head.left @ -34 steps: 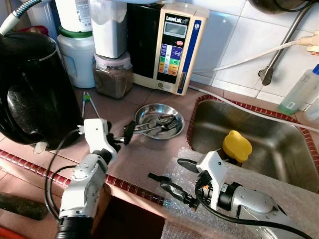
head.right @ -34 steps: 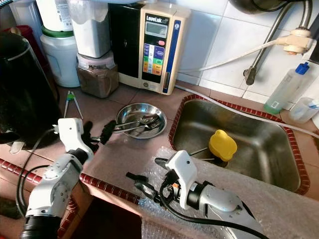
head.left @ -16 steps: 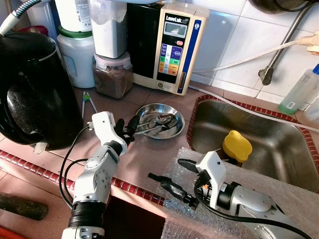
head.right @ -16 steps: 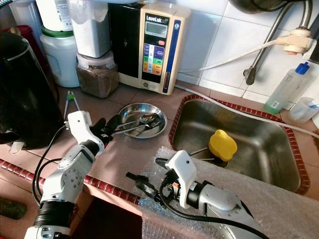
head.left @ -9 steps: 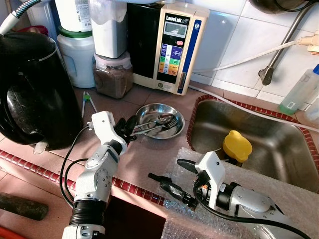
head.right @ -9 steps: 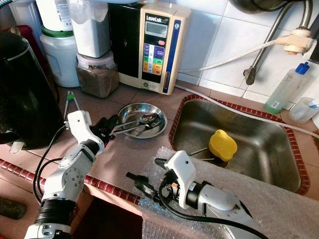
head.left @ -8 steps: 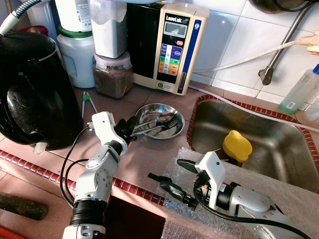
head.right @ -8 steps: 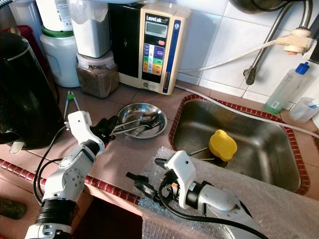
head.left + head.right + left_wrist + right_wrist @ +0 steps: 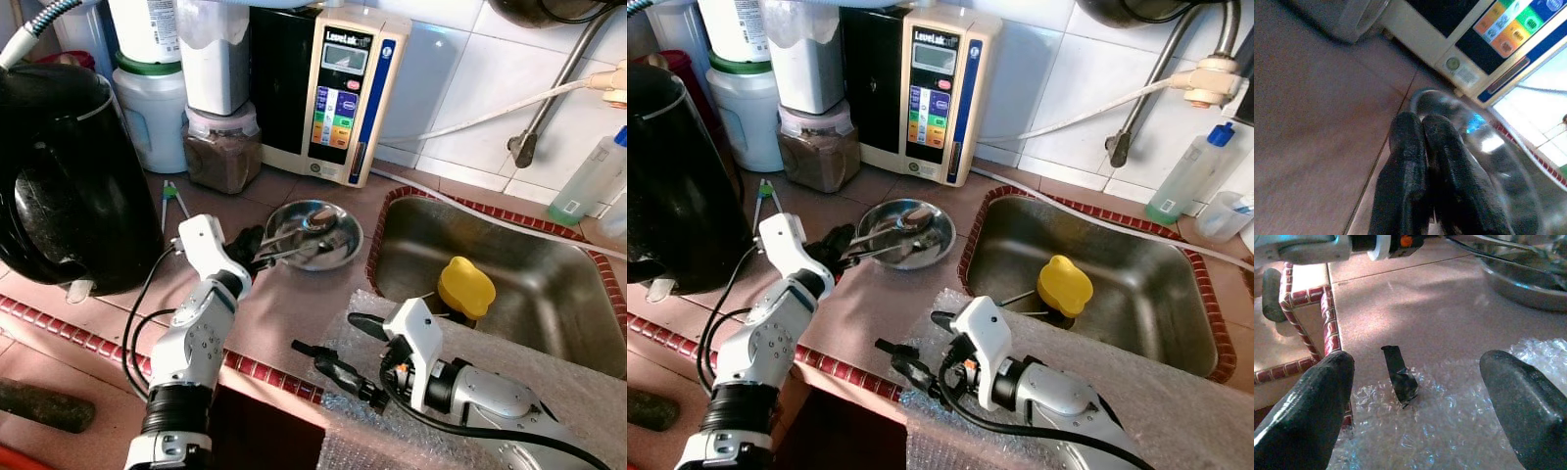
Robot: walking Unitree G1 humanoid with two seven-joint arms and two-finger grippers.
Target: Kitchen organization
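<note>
A round steel dish (image 9: 333,238) holding a spoon (image 9: 912,217) and a fork sits on the brown counter left of the sink. My left gripper (image 9: 252,249) is at the dish's near-left rim, shut on the cutlery handles that stick out there. In the left wrist view its fingers (image 9: 1420,161) press together with the blurred dish just beyond. The spoon end is raised and the dish looks tilted. My right gripper (image 9: 325,335) is open, low over the bubble wrap (image 9: 362,304) at the counter's front. A black scrap (image 9: 1400,377) lies between its fingers.
A black kettle (image 9: 59,176) stands at the left. Behind are a jar of brown powder (image 9: 223,147), white containers and a water ionizer (image 9: 338,93). Green-tipped tongs (image 9: 172,200) lie near the kettle. The sink (image 9: 549,294) holds a yellow object (image 9: 465,286). A bottle (image 9: 588,181) stands far right.
My left gripper reached the dish's rim, shut on the cutlery handles and turned a little, so the spoon end and dish tipped up. The right arm has barely moved.
</note>
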